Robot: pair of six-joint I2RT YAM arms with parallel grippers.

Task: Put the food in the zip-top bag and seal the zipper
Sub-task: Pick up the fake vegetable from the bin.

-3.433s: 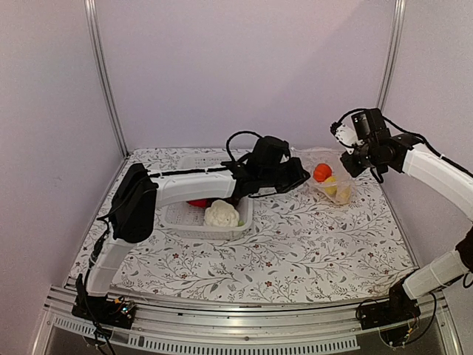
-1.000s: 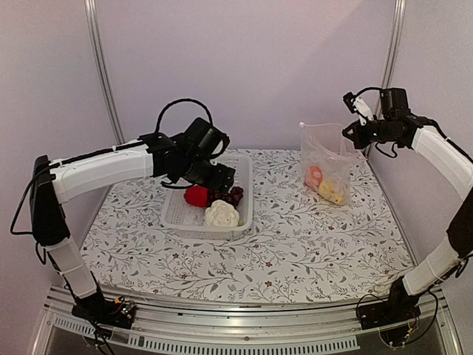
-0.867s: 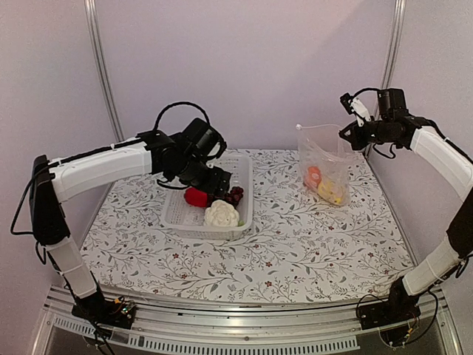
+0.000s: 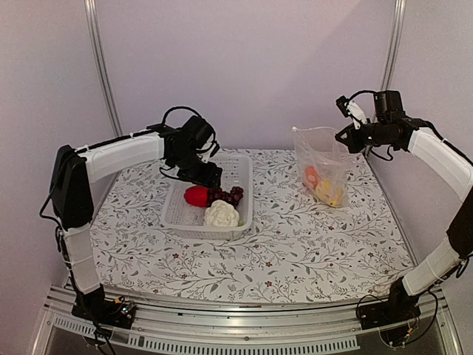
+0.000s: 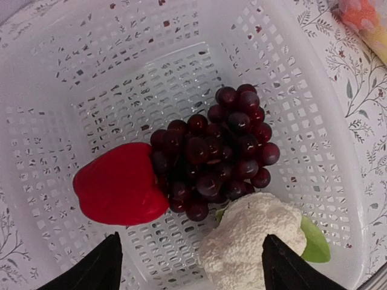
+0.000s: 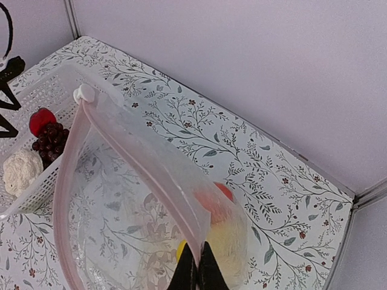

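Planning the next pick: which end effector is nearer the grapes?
Left. The left end effector hovers above the grapes; the right end effector grips the zip-top bag, far aside.

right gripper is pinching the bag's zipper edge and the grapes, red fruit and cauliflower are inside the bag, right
Not quite: the grapes, red fruit and cauliflower lie in the white basket, not in the bag, as the left wrist view shows. The right gripper does pinch the bag's zipper edge.
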